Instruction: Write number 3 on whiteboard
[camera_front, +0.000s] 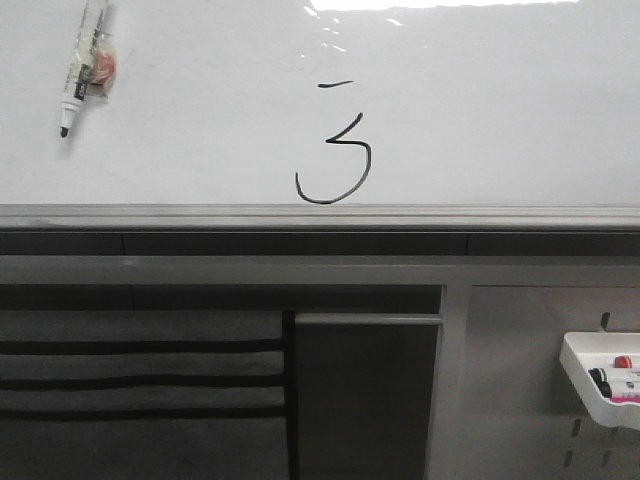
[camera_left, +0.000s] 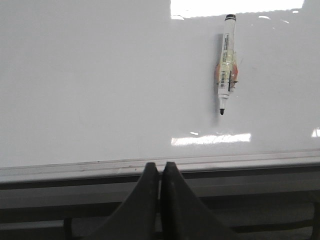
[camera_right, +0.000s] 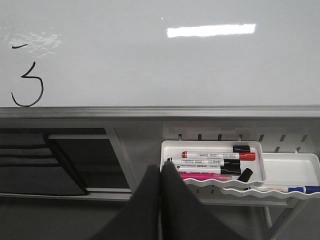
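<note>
A thin black number 3 (camera_front: 337, 150) is drawn low on the glossy whiteboard (camera_front: 500, 120), just above its grey rail; it also shows in the right wrist view as the number 3 (camera_right: 27, 82) on the whiteboard (camera_right: 175, 65). An uncapped black marker (camera_front: 80, 68) sticks to the board at the upper left, tip down, also seen as the marker (camera_left: 227, 62) on the whiteboard (camera_left: 100, 85). My left gripper (camera_left: 160, 165) is shut and empty below the rail. My right gripper (camera_right: 160, 166) is shut and empty, in front of a marker tray.
A white tray (camera_right: 280, 167) hangs on the grey perforated panel at the lower right, holding several markers in red, black and pink; it shows as the tray (camera_front: 585, 375) in the front view. A grey rail (camera_front: 320, 215) runs under the board. Dark slots lie below it.
</note>
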